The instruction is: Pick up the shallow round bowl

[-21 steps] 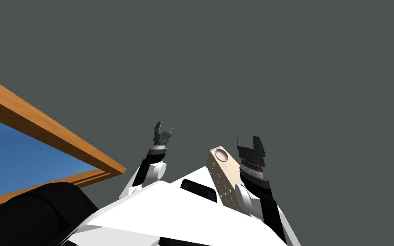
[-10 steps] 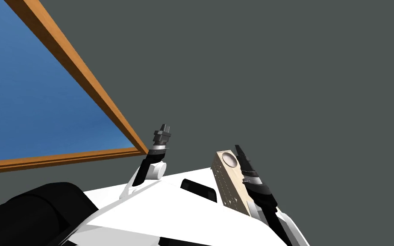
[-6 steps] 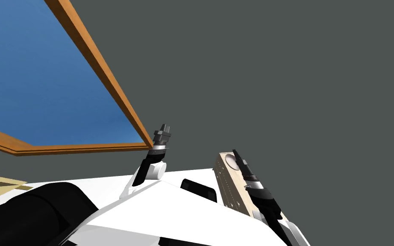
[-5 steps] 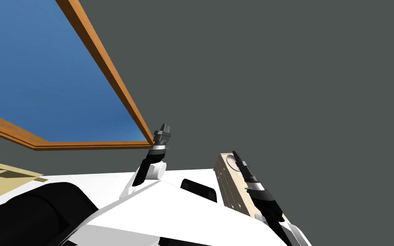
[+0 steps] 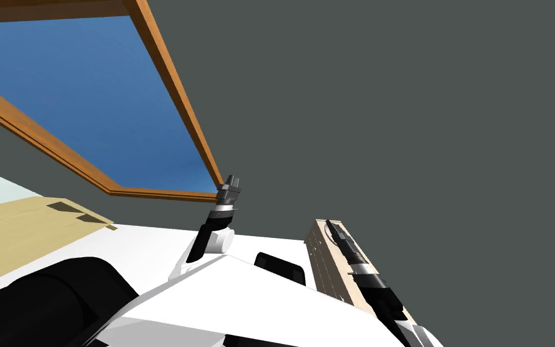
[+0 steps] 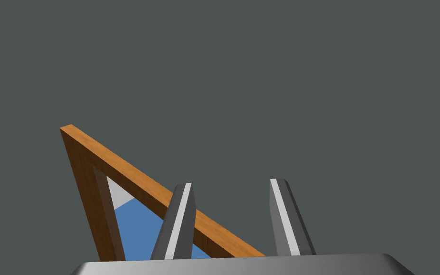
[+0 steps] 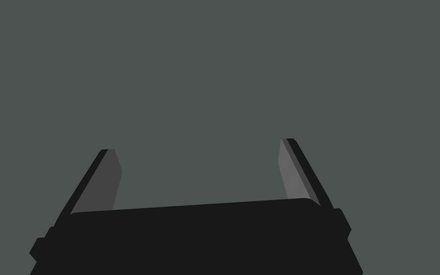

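Hovering over the far end of a pale block (image 5: pixel 324 271), the right tool (image 5: pixel 332 224) is released. In its wrist view, the right tool (image 7: pixel 200 145) has its two fingers (image 7: pixel 294 169) standing wide apart with nothing between them, and a flat dark grey surface (image 7: pixel 214 71) lies beyond. The shallow round bowl (image 5: pixel 325 232) seems to sit on that end of the block, just beside the tool's tip. The arm covers most of it, so I cannot tell whether the tool touches it.

The left tool (image 5: pixel 231 181) is raised well apart from the block, near the corner of a wood-framed blue panel (image 5: pixel 89 102). In its wrist view the left tool (image 6: pixel 233 181) is also unclenched, the gap narrower and empty, and the frame's corner (image 6: pixel 133 176) shows behind one finger (image 6: pixel 181 215).
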Robot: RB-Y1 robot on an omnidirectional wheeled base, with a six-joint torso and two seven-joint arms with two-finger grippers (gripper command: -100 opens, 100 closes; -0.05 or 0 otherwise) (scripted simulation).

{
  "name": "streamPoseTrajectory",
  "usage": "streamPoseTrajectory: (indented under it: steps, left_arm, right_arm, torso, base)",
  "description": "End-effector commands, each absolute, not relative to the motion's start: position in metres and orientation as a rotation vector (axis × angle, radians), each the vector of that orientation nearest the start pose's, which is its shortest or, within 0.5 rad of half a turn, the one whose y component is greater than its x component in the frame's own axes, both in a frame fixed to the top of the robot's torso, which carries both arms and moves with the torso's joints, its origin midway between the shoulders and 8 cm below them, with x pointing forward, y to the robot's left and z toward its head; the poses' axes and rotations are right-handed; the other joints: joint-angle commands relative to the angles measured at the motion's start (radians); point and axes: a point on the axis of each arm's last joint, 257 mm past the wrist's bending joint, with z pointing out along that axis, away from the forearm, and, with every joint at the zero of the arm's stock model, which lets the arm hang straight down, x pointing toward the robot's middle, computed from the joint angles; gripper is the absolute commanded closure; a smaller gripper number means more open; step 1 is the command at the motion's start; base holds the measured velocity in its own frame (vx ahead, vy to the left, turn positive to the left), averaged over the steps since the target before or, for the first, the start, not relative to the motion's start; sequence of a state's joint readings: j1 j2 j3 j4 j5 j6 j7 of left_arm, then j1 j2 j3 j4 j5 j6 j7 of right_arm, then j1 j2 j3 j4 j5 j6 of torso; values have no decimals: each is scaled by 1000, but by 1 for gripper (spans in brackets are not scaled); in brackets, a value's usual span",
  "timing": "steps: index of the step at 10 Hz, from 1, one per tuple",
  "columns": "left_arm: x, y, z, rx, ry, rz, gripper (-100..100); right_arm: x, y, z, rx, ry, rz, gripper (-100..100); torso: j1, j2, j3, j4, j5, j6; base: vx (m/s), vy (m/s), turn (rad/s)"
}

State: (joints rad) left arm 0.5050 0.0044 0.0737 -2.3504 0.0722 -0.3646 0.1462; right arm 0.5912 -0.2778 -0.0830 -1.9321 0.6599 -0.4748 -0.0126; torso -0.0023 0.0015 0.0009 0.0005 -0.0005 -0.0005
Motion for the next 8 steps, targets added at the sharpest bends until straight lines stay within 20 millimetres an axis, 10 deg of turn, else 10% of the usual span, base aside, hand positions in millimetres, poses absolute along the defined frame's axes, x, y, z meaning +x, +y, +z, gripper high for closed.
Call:
streamPoseTrajectory:
  steps: [1,8]
  left_arm:
    - [345,312,30,-800,568,-1395,0]
    - [345,312,30,-800,568,-1394,0]
  right_arm:
    - [355,-293,-227,261,1549,602,-100]
    - [324,-345,-308,129,1797,324,-100]
  torso:
    - [0,0,0,0,0,0]
    - [0,0,0,0,0,1]
  base:
    - [-35,-15,146]
    - [-27,-6,176]
